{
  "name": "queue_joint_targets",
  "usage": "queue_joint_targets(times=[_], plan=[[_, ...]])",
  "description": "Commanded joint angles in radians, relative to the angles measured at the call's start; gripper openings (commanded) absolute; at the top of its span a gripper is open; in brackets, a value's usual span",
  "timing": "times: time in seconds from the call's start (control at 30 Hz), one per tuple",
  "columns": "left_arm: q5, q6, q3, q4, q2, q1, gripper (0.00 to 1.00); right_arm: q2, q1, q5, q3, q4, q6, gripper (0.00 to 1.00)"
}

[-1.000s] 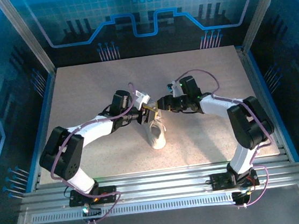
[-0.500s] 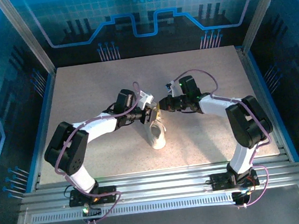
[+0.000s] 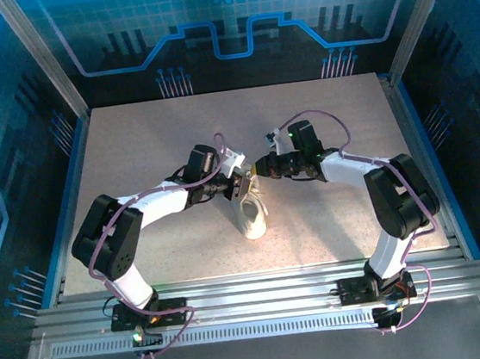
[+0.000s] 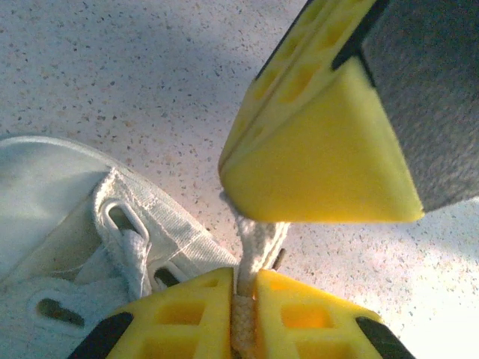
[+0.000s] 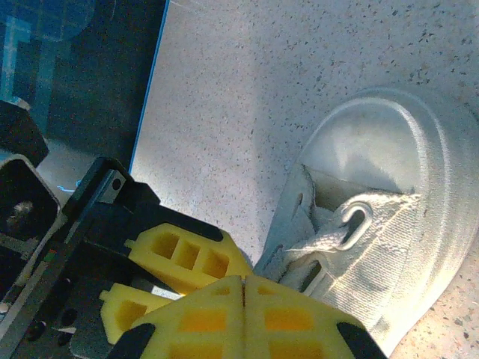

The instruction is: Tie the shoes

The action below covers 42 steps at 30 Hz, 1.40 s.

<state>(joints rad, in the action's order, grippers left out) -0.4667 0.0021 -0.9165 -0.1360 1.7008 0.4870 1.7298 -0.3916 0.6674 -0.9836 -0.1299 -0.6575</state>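
Speckled stone, spreading as the table (image 3: 131, 140). Sitting mid-table between both arms as the shoe (image 3: 253, 219). Pinching with the left gripper (image 4: 245, 290) on a white lace (image 4: 258, 239); pressing the right gripper (image 5: 245, 283) fully together just beside.

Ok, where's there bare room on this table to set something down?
The far half of the table, beyond the left gripper and right gripper, is bare. So are the near patches either side of the sneaker. Crowded: the middle, where the grippers meet and the left one pinches a lace.
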Motion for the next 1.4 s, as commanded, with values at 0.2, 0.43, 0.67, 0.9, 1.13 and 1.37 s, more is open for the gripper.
queue_joint_targets(times=[0.2,0.43,0.67,0.9,1.13,1.37], plan=[[0.022,0.012,0.066,0.052,-0.053,0.002,0.21,-0.024,0.03,0.024,-0.033,0.051,0.046,0.0],[0.05,0.041,0.07,0.102,-0.111,-0.023,0.24,-0.001,0.03,0.012,-0.058,0.116,0.076,0.0],[0.043,0.03,0.084,0.114,-0.175,-0.062,0.42,-0.01,0.026,0.012,-0.058,0.13,0.064,0.0],[0.028,0.013,0.123,0.115,-0.289,-0.063,0.51,0.001,0.012,0.014,-0.061,0.137,0.056,0.0],[0.076,-0.032,0.201,0.135,-0.342,0.006,0.49,-0.006,0.004,-0.009,-0.058,0.139,0.047,0.0],[0.134,-0.089,0.22,0.116,-0.281,0.087,0.51,-0.001,-0.005,-0.023,-0.067,0.152,0.048,0.0]])
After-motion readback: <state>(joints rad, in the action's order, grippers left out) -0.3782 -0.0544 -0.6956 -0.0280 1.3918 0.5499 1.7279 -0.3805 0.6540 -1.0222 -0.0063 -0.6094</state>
